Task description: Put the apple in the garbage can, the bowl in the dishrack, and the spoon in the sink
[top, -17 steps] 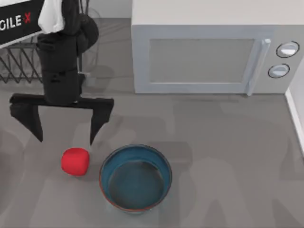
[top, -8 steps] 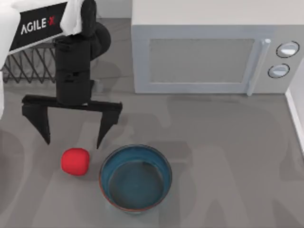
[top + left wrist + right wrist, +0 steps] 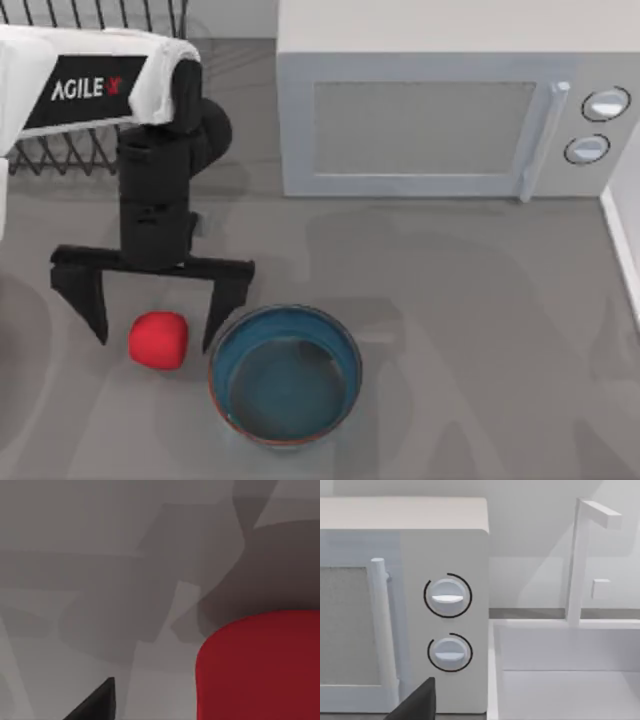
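Observation:
The red apple [image 3: 158, 340] lies on the grey counter at the front left, just left of the blue-teal bowl [image 3: 350, 352]. My left gripper [image 3: 156, 343] is open and straddles the apple, one finger on each side, with its right finger close to the bowl's rim. The left wrist view has the apple [image 3: 260, 665] very close, beside one dark fingertip [image 3: 95, 705]. The black wire dishrack [image 3: 60, 155] stands at the back left, partly behind my left arm. The white sink [image 3: 560, 670] is in the right wrist view. The spoon and the garbage can are out of view.
A large grey microwave [image 3: 430, 120] stands along the back of the counter, also in the right wrist view as microwave [image 3: 420, 605] next to a white faucet [image 3: 580, 555]. One dark fingertip [image 3: 415, 702] of my right gripper is at that view's lower edge.
My left gripper has come forward and down from near the dishrack, staying open, until its fingers stand on either side of the apple. The apple and bowl have not moved.

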Controlling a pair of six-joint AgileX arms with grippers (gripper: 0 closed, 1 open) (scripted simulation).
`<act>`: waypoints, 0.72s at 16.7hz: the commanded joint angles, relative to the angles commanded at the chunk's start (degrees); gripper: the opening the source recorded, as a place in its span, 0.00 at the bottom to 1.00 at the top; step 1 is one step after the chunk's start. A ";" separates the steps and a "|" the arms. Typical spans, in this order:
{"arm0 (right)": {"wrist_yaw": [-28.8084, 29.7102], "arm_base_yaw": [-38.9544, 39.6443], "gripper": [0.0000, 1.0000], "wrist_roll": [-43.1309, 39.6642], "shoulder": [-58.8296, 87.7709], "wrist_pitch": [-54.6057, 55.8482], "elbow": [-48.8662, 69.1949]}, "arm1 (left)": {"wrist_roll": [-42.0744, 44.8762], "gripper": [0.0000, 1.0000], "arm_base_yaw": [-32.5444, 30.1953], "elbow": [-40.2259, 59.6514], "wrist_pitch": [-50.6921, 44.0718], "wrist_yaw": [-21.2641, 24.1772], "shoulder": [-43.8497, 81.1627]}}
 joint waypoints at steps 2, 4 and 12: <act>0.00 0.00 1.00 0.00 0.00 0.00 0.00 | -0.14 1.00 -0.16 -4.17 3.91 0.07 -0.27; 0.00 0.00 1.00 0.00 0.00 0.00 0.00 | -0.23 1.00 -0.25 -6.18 5.92 0.11 -0.38; 0.00 0.00 1.00 0.00 0.00 0.00 0.00 | -0.23 0.70 -0.26 -6.31 6.04 0.11 -0.38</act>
